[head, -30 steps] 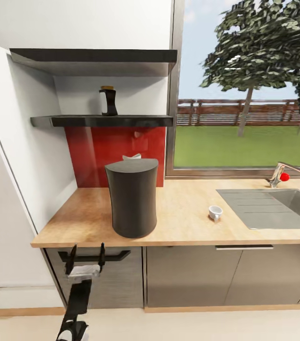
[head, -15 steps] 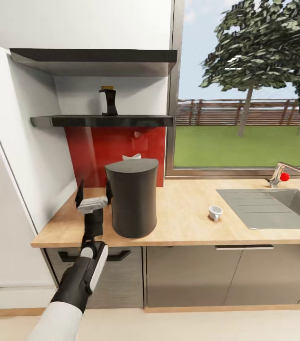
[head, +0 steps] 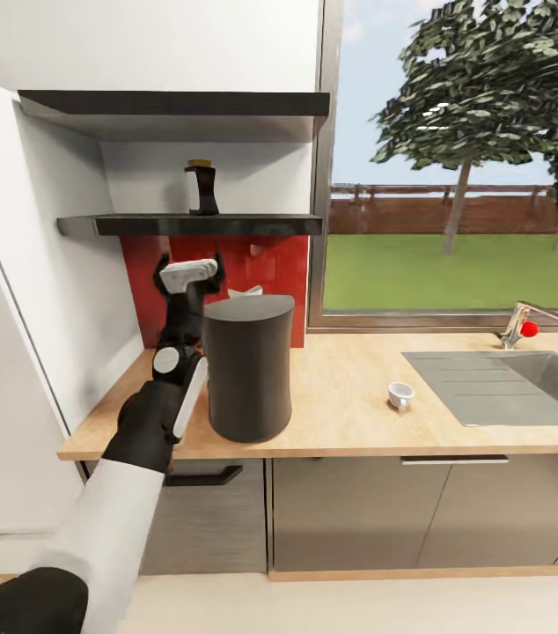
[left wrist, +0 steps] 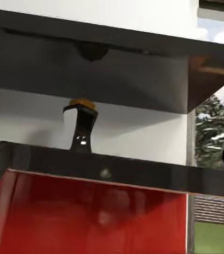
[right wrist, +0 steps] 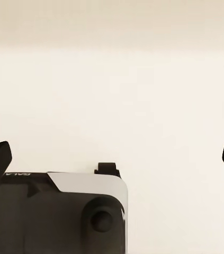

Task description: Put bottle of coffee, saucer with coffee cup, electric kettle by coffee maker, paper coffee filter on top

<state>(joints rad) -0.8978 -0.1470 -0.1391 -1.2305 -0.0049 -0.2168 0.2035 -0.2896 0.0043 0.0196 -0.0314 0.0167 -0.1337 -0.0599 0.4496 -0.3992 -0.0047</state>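
The dark-grey coffee maker (head: pixel 248 370) stands on the wood-grain kitchen countertop (head: pixel 341 423) at its left end. Behind its top peeks the white paper coffee filter (head: pixel 245 291). The bottle of coffee (head: pixel 201 187) with its tan cap stands on the kitchen shelf (head: pixel 191 224) above; the left wrist view looks up at the bottle of coffee (left wrist: pixel 81 127) and the shelf (left wrist: pixel 112 168). My left gripper (head: pixel 189 265) is open, raised just left of the coffee maker and below the shelf. The white coffee cup (head: pixel 400 395) sits to the right on the countertop. My right gripper (right wrist: pixel 112 159) is open over pale floor.
A steel sink (head: pixel 508 383) with a faucet (head: pixel 521 321) is set in the countertop at the right. A red back panel (head: pixel 270 273) and a white side wall (head: pixel 50 291) bound the niche. A second dark shelf (head: pixel 173 110) hangs above the bottle.
My left arm has risen from below the counter's front edge, past the coffee maker's side, to just under the shelf. Nothing else has moved.
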